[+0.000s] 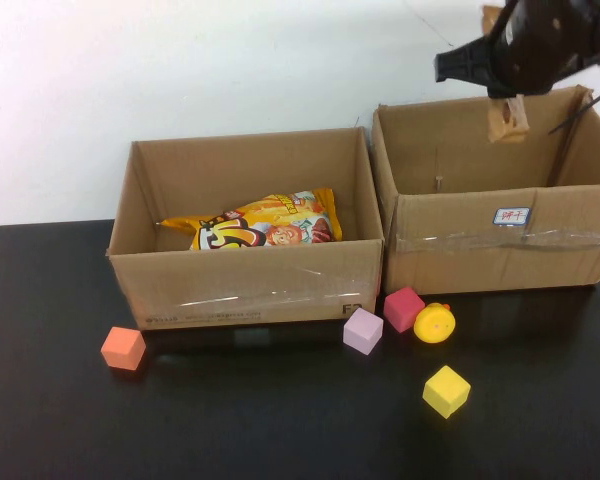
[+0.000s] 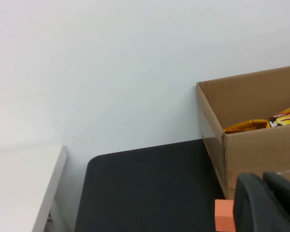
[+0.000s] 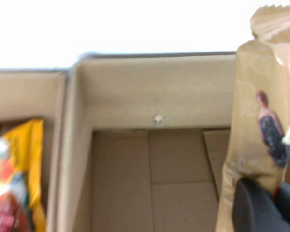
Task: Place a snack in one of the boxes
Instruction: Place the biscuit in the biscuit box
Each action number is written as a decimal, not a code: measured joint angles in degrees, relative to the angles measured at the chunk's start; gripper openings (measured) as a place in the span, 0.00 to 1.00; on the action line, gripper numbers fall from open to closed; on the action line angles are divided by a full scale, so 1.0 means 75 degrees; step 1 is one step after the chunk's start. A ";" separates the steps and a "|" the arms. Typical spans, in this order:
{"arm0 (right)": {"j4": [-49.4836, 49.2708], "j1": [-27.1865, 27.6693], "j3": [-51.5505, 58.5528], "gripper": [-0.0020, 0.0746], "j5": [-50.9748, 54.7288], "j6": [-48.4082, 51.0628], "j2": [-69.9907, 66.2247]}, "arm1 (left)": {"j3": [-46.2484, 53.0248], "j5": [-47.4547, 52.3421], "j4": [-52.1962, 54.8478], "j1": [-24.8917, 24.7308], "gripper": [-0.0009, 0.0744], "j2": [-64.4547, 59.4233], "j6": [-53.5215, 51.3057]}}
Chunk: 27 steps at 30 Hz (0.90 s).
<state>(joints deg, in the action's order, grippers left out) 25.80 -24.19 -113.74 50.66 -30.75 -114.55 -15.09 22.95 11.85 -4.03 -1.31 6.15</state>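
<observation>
The right gripper (image 1: pixel 508 95) hangs above the right box (image 1: pixel 500 250) near the table's far right corner, its fingers clamped on a tan snack packet (image 1: pixel 507 118) that dangles over the box's open top; the wrist view shows the packet (image 3: pixel 261 125) with a crimped end and a small dark figure printed on it, above the box's bare cardboard floor (image 3: pixel 179 183). The left gripper (image 2: pixel 268 203) is raised near the table's left edge, with an orange cube (image 2: pixel 223 215) in view; whether its fingers are apart or together cannot be told.

The right box carries a small white label (image 1: pixel 511 215) with blue marks too small to read, and clear tape across its front. The left box (image 1: pixel 245 285), just beside it, holds a yellow snack bag (image 1: pixel 265 225) bearing a cartoon face and large lettering that is not legible; small print on the box's front cannot be read.

The table (image 1: pixel 60 420) is black and glossy, set against a plain white wall (image 1: pixel 180 60). In front of the boxes lie an orange cube (image 1: pixel 123 348), lilac cube (image 1: pixel 363 330), magenta cube (image 1: pixel 404 308), a yellow round toy (image 1: pixel 434 323) and a yellow cube (image 1: pixel 446 391). A white surface (image 2: pixel 19 188) stands beyond the table's left edge.
</observation>
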 joint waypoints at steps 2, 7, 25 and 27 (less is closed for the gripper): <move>0.0000 0.0145 0.0000 0.07 -0.0143 -0.0245 -0.0192 | 0.0000 0.0000 0.0000 0.0000 0.01 0.0000 0.0000; 0.0166 0.0365 0.0000 0.12 -0.0324 -0.0794 -0.0640 | 0.0000 0.0000 0.0000 0.0000 0.01 0.0000 0.0028; -0.1671 0.0395 -0.0339 0.05 0.1170 0.1704 0.0047 | 0.0000 0.0057 -0.0145 0.0000 0.01 0.0000 0.0044; -0.2077 0.0395 -0.0258 0.04 0.1301 0.2328 0.0487 | 0.0000 0.0057 -0.0177 0.0000 0.01 0.0000 0.0044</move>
<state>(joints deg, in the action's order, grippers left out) 10.22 -21.23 -115.68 60.42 -13.29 -110.89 -15.09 23.38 10.53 -4.03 -1.31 6.48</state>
